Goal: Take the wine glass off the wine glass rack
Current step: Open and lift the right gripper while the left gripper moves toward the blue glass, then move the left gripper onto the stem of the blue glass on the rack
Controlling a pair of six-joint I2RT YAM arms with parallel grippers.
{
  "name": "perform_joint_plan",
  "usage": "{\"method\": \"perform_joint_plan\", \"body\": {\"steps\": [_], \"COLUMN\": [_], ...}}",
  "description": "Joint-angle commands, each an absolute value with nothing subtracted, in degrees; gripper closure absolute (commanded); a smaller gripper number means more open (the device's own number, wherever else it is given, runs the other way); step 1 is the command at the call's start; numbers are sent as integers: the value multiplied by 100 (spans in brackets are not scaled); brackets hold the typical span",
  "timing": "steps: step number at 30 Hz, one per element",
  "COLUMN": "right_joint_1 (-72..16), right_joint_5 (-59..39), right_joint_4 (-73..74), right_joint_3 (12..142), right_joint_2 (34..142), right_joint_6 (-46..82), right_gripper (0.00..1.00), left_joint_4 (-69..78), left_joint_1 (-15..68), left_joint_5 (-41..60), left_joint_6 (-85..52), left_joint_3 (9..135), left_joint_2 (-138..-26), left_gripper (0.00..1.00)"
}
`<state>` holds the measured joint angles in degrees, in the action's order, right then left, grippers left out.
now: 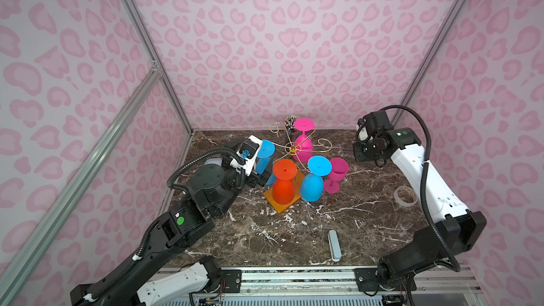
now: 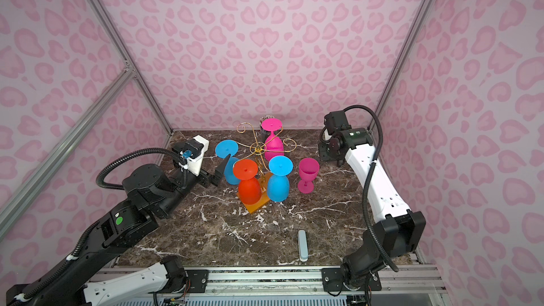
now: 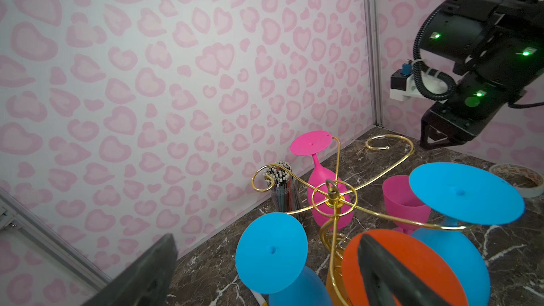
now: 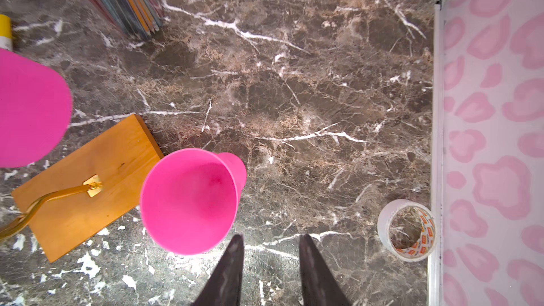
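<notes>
The wine glass rack (image 1: 293,150) is a gold wire stand on an orange-brown wooden base (image 1: 282,206). Hanging upside down from it are a blue glass (image 1: 265,148), an orange glass (image 1: 284,186), a second blue glass (image 1: 313,185) and a pink glass (image 1: 303,142). Another pink wine glass (image 1: 338,172) stands upright on the table just right of the base. My left gripper (image 3: 266,239) is open wide, one finger on each side of the left blue glass (image 3: 270,248). My right gripper (image 4: 271,239) is open and holds nothing, hovering beside the upright pink glass (image 4: 188,201).
A dark cup of pencils (image 1: 291,123) stands behind the rack by the back wall. A tape roll (image 1: 405,196) lies near the right wall. A grey-blue case (image 1: 334,245) lies near the front edge. Pink patterned walls enclose three sides.
</notes>
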<state>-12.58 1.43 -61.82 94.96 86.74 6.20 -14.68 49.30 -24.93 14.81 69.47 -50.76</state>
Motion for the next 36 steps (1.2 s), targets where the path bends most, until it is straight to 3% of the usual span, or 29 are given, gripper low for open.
{"method": "perform_joint_plan", "body": {"steps": [1, 9, 15, 22, 36], "right_joint_1": [-1164, -934, -905, -846, -722], "right_joint_5": [-31, -633, -820, -923, -1112], "right_joint_4": [-6008, -6029, -6121, -6183, -6152], "right_joint_3": [9208, 9052, 9097, 8992, 8833], "right_joint_2": [8333, 7766, 7619, 7467, 7373], "right_joint_6": [578, 638, 650, 651, 677], "right_gripper": [65, 65, 65, 65, 65], "left_joint_4": [-1734, -2772, -3435, -2928, -1855], "left_joint_1": [4765, 3830, 2570, 1527, 1341], "left_joint_5": [-2690, -2210, -286, 2016, 3293], "left_joint_6": [626, -901, -2138, -3848, -5503], "left_joint_3": [7204, 7541, 7841, 7358, 6656], "left_joint_2": [-5073, -5001, -5308, -5625, -5886], "left_gripper": [4, 4, 4, 2, 9]}}
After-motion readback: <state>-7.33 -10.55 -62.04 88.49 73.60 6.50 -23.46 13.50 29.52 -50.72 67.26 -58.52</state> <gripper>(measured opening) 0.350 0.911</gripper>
